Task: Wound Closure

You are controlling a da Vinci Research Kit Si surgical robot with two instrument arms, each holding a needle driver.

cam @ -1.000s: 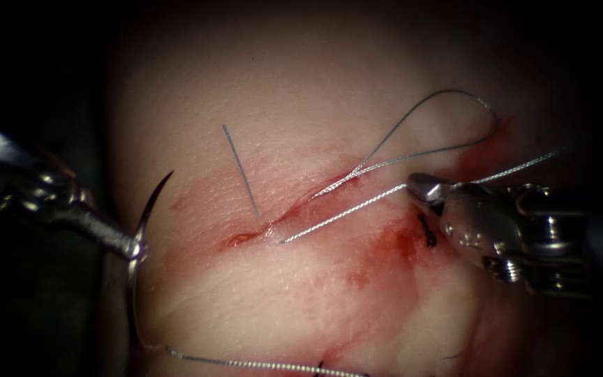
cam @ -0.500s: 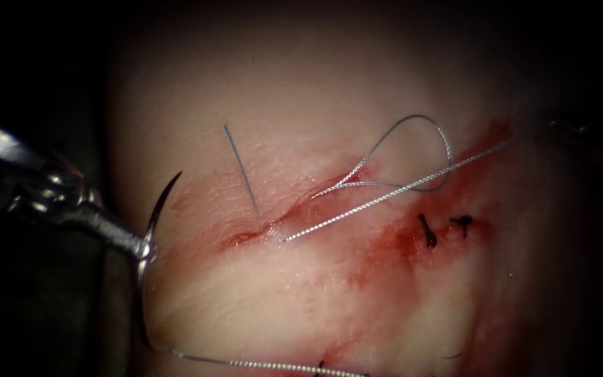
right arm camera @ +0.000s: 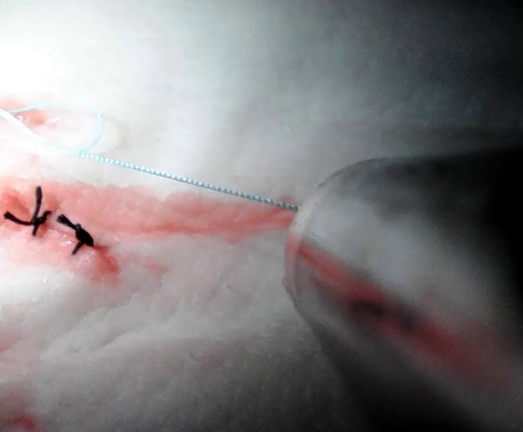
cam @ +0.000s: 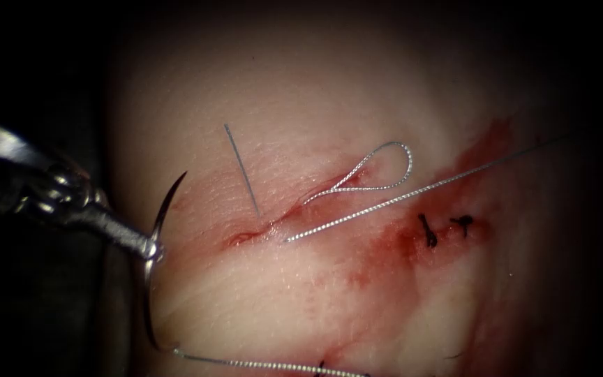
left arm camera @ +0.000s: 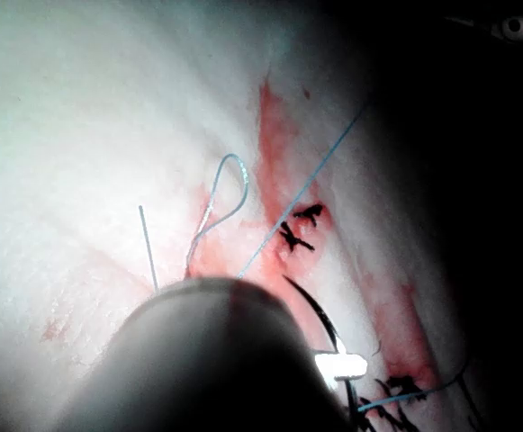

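My left tool (cam: 149,248) comes in from the left, jaws shut on the curved needle (cam: 165,199) near the middle of its curve. The needle is out of the tissue, left of the cut (cam: 294,206), tip pointing up. Thread (cam: 266,364) trails from its lower end along the tissue's near edge. A small thread loop (cam: 390,166) lies right of the cut. A taut strand (cam: 413,194) runs from the cut off to the right, reaching my right tool (right arm camera: 405,297), which holds it. A short thread end (cam: 242,167) stands up from the cut. Needle (left arm camera: 311,306) and left tool (left arm camera: 340,366) also show in the left wrist view.
Two dark knotted stitches (cam: 427,230) (cam: 463,223) sit in a patch of red fluid (cam: 392,244) right of the cut. More dark stitches (left arm camera: 396,389) lie farther along. The tissue (cam: 301,91) drops into darkness at the left edge.
The right tool has drawn back to the right, out of the endoscope view, pulling the strand taut. The thread loop has shrunk. The left tool and needle have shifted slightly right.
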